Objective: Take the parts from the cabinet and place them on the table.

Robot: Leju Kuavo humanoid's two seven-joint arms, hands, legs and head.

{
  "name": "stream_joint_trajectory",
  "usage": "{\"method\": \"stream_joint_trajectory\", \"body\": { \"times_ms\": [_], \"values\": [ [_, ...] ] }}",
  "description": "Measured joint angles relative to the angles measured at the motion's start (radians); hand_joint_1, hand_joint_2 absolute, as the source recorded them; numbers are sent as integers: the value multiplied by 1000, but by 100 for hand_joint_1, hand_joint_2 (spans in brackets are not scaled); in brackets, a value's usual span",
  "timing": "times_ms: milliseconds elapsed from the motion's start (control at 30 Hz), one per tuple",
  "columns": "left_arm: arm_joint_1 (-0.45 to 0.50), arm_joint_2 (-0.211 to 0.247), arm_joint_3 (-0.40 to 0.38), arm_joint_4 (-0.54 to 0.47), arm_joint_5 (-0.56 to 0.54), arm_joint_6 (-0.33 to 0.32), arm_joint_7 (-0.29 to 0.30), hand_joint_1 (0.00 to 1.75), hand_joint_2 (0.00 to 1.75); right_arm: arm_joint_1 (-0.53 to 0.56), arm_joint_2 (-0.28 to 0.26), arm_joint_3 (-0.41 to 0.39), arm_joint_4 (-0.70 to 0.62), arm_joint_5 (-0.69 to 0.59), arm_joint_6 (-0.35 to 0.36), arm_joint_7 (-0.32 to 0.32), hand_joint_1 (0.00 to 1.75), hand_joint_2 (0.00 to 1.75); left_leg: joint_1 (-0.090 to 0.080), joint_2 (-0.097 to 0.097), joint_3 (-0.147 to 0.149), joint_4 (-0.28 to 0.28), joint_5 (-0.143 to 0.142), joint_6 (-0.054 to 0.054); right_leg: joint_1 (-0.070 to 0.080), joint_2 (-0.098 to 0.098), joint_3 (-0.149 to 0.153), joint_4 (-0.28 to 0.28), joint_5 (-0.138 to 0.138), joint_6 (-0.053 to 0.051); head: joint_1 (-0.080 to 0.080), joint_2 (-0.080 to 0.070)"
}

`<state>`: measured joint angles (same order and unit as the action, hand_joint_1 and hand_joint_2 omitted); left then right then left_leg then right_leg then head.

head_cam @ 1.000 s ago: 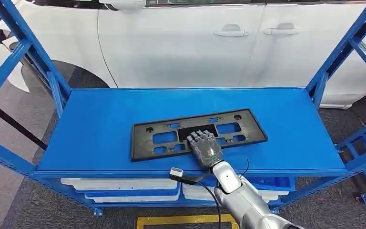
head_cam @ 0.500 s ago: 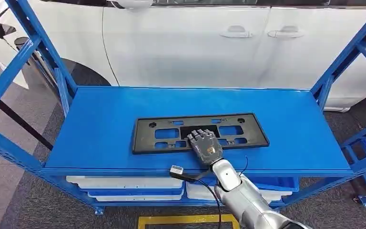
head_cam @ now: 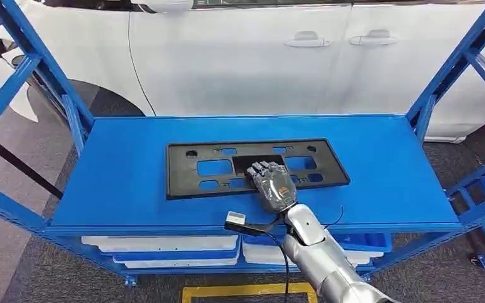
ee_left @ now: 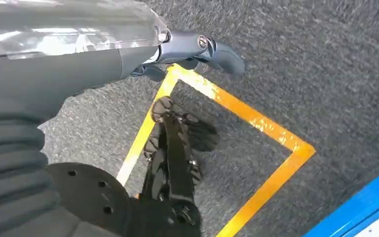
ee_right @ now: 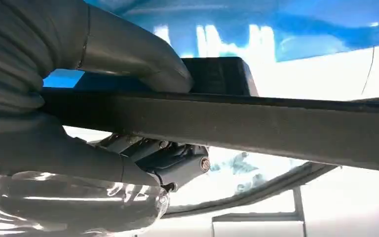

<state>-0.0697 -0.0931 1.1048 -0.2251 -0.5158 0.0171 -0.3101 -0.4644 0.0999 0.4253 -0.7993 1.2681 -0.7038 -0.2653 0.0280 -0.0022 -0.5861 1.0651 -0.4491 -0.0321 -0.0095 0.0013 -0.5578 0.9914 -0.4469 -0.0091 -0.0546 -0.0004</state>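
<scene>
Right hand: the right hand (head_cam: 272, 184) reaches in over the front edge of the top shelf and grips the near long edge of the black plate frame (head_cam: 252, 165); in the right wrist view the thick grey thumb (ee_right: 133, 54) lies on one face of the frame's bar and the darker fingers (ee_right: 170, 160) close against the opposite face.
Plate frame: a long, flat black plastic part with rectangular cut-outs and small round holes. It sits over the middle of the shelf, its long side running roughly along the shelf's length; the hand holds it a little right of the middle of its near edge, and most of its length extends to the robot's left of the hand. Whether it rests flat on the shelf or is raised off it cannot be told.
Left hand: the left hand (ee_left: 197, 47) hangs over grey carpet with a yellow taped line (ee_left: 256, 121); its fingers curl in and hold nothing.
Shelf: the blue metal shelf (head_cam: 132, 189) belongs to a blue rack with slanted posts.
Below the shelf: white and blue trays (head_cam: 164, 249) on a lower level.
Behind: a white car (head_cam: 259, 57) with two door handles.
Writing: no legible brand, label or lettering on the frame, rack or car.
</scene>
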Motion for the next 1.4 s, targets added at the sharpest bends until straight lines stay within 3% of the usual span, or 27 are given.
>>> {"method": "stream_joint_trajectory", "body": {
  "times_ms": [33,67,133,200,233,333,367,400,433,533,667,700,733,767,833,867,900,933,1000,1033,1067,1200,1233,1267,1333,1367,1400],
  "values": [
    [0,0,0,0,0,-9,-2,0,175,12,0,-12,-31,-88,0,-71,175,175,0,0,22,-44,-9,2,3,0,-4,7,-6,7,0,0],
    [0,0,0,0,0,-19,-6,0,175,33,-2,-30,-88,-222,0,-163,175,175,-5,-6,22,-50,-7,18,8,1,-10,16,-9,12,0,0],
    [2,0,0,0,0,-32,-15,0,175,79,-10,-40,-206,-438,27,-314,175,175,-7,-6,18,-45,-10,29,9,0,-10,13,-6,19,0,0],
    [2,0,1,0,0,-48,-25,0,175,135,-41,-35,-383,-725,115,-408,175,175,-5,-6,20,-54,-3,47,1,0,-11,18,-16,35,0,0],
    [2,0,1,0,0,-53,-30,0,175,152,-63,-22,-475,-852,165,-414,175,175,-6,-6,20,-55,-3,51,-1,0,-22,45,-39,38,0,0],
    [1,1,10,0,0,-60,-40,0,175,188,-126,24,-738,-1120,341,-416,175,175,-10,-3,13,-54,-3,60,-2,0,-129,264,-153,45,0,0],
    [0,1,13,0,0,-60,-42,0,175,199,-138,41,-835,-1181,436,-416,175,175,-12,-1,13,-53,-4,60,-2,0,-162,330,-168,46,0,0],
    [-1,0,15,0,1,-57,-42,0,175,205,-140,50,-906,-1220,534,-416,175,175,-12,2,14,-51,-3,60,-2,0,-168,338,-157,46,0,0],
    [-4,0,18,0,1,-53,-42,0,175,208,-140,55,-990,-1262,656,-416,175,175,-12,2,15,-50,-4,59,-3,0,-145,291,-119,45,0,0],
    [-12,-6,24,0,1,-43,-40,0,175,217,-131,57,-1116,-1310,791,-416,175,175,-11,-7,18,-46,-9,54,-6,0,-35,61,0,38,0,0],
    [-13,-8,27,1,1,-21,-35,0,175,249,-100,41,-1196,-1351,960,-416,175,175,-15,-10,10,-47,-2,29,6,5,-34,34,-6,18,0,0],
    [-14,-8,29,1,1,-19,-30,0,175,252,-93,41,-1196,-1356,974,-416,175,175,-16,-10,10,-47,-2,22,-1,4,-34,25,0,9,0,0],
    [-17,-8,31,1,1,-18,-29,0,175,252,-88,41,-1196,-1361,983,-416,175,175,-13,-8,6,-34,-20,18,-4,1,-33,18,7,0,0,0],
    [-19,-8,32,1,1,-18,-27,0,175,252,-81,41,-1196,-1365,991,-416,175,175,-14,-5,-10,7,-62,15,-3,0,-36,16,11,-7,0,0],
    [-21,-9,33,1,0,-15,-22,0,175,253,-74,41,-1192,-1388,1015,-413,175,175,-12,-5,-66,160,-154,8,1,-4,-47,16,20,-14,0,0],
    [-21,-9,34,1,0,-12,-19,0,175,252,-74,41,-1188,-1401,1030,-410,175,175,-12,-5,-91,232,-184,6,3,-5,-55,17,26,-15,0,0],
    [-21,-9,36,1,0,-9,-17,0,175,251,-74,41,-1184,-1409,1043,-407,175,175,-12,-5,-96,261,-189,4,4,-5,-63,18,32,-15,0,0],
    [-22,-9,37,1,0,-9,-17,0,175,250,-74,42,-1181,-1412,1051,-404,175,175,-12,-5,-83,248,-178,5,5,-5,-68,20,36,-14,0,0],
    [-25,-5,42,1,0,-9,-17,0,175,240,-74,45,-1176,-1411,1055,-383,175,175,-12,-5,32,62,-100,10,4,-4,-85,26,48,-9,0,0],
    [-28,-5,42,1,0,-10,-18,0,175,235,-74,47,-1174,-1410,1050,-370,175,175,-12,-4,89,-28,-78,15,5,-3,-89,32,52,-4,0,0],
    [-32,-4,42,1,0,-10,-18,0,175,233,-74,50,-1174,-1409,1044,-363,175,175,-19,-5,98,-56,-91,24,11,-3,-93,36,55,2,0,0],
    [-31,-2,45,1,0,-10,-18,0,175,225,-72,53,-1168,-1409,1041,-358,175,175,-21,-8,79,-61,-52,50,7,-3,-95,23,87,28,0,0],
    [-32,-3,45,2,0,-10,-19,0,175,225,-72,53,-1168,-1409,1041,-358,175,175,-15,-2,75,-65,-41,54,3,-2,-100,29,74,32,0,0],
    [-34,-3,47,2,0,-10,-19,0,175,222,-72,53,-1168,-1409,1041,-358,175,175,-15,0,63,-65,-28,65,2,-1,-119,66,15,37,0,0],
    [-34,-2,48,2,0,-10,-19,0,175,221,-72,53,-1166,-1409,1041,-358,175,175,-16,3,37,-65,-9,68,-3,-1,-165,209,-96,45,0,0],
    [-34,-2,49,2,0,-10,-19,0,175,221,-72,53,-1164,-1409,1041,-358,175,175,-17,3,21,-63,1,67,-4,-1,-186,289,-135,48,0,0],
    [-33,-1,50,2,0,-10,-19,0,175,222,-72,53,-1161,-1409,1041,-358,175,175,-17,3,5,-61,11,65,-4,-1,-190,339,-146,50,0,0]
  ]
}}
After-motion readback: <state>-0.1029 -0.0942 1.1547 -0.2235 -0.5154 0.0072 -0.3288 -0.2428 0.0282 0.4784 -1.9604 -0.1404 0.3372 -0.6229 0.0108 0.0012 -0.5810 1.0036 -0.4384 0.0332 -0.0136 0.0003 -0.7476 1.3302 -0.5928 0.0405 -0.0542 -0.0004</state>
